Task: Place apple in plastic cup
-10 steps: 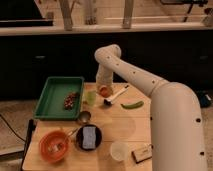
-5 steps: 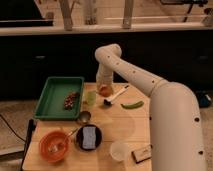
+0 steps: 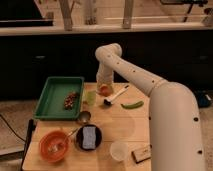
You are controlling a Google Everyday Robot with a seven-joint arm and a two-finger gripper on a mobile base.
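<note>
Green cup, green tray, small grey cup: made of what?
Green cup: translucent, likely plastic. Green tray: opaque, matte, probably plastic. Small grey cup: shiny grey, looks metal. Gripper, shut above the apple, is just right of the green cup.
</note>
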